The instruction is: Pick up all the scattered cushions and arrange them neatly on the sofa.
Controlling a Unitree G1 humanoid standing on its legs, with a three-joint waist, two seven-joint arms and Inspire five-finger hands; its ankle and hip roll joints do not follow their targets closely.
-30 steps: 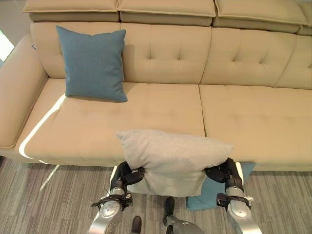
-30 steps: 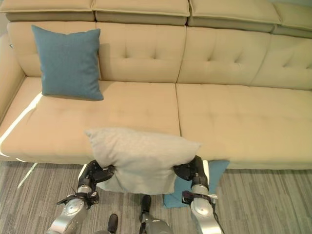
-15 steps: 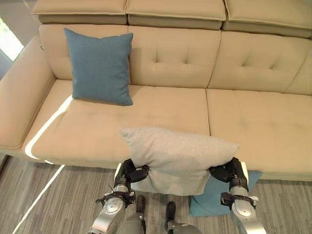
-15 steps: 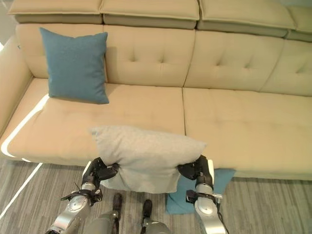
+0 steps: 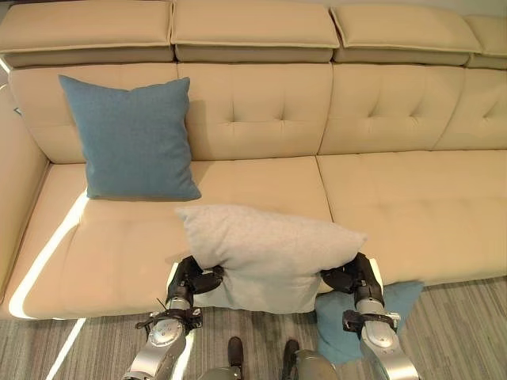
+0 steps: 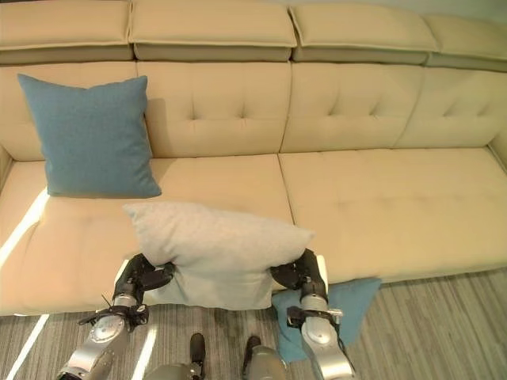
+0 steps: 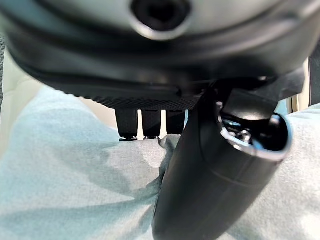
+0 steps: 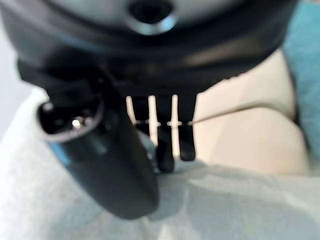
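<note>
- left hand + right hand: fingers & thumb pinched on opp ends of grey cushion
- cushion held over front edge of sofa seat
- blue cushion upright vs backrest

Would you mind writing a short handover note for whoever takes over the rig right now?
Left hand and right hand: each pinches one end of the grey cushion, thumb on top and fingers behind the cloth, as both wrist views show.
Grey cushion: held up between the two hands over the front edge of the sofa seat, not yet set down.
Blue cushion: already upright against the backrest at the sofa's left end.
Second blue cushion: on the floor by the sofa's front, next to the right hand.
Left to do: place the grey cushion against the backrest, then pick up the floor cushion and arrange it too.
</note>
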